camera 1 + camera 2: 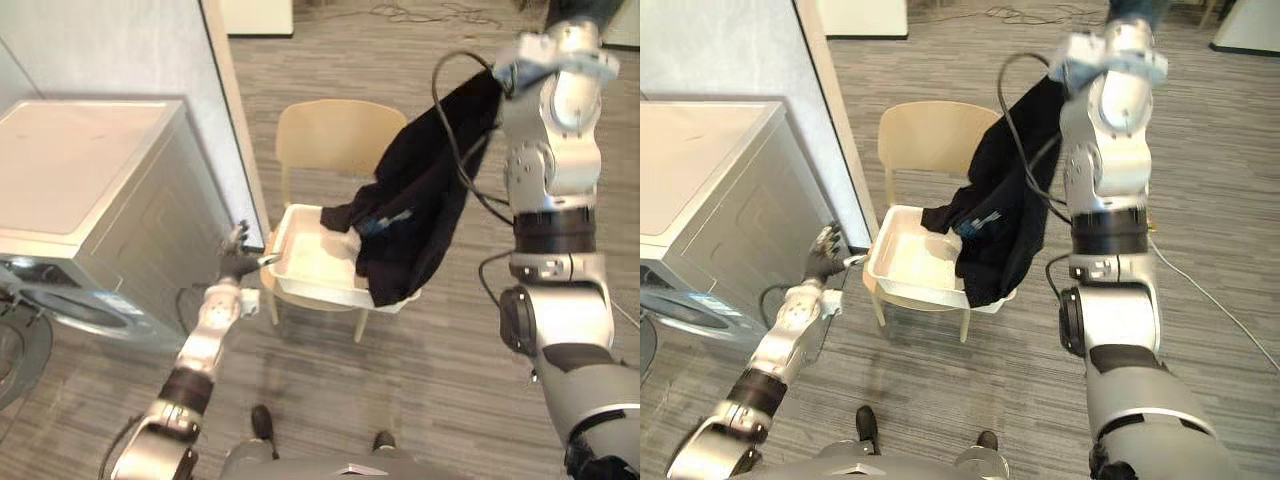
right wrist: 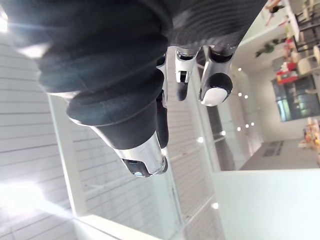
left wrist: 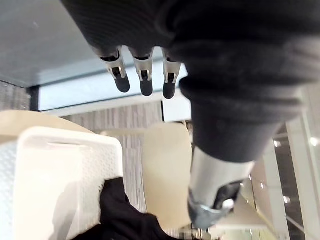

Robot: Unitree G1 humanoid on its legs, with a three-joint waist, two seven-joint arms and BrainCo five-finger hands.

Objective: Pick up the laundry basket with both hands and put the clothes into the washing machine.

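Garment draped from raised right hand into basket, presumably to lift it clear; grip indiscernible. Left hand open beside basket's left rim.

Black garment draped into a laundry basket
It hangs from the raised right arm; the white basket sits on a beige chair, left hand just beside its rim.
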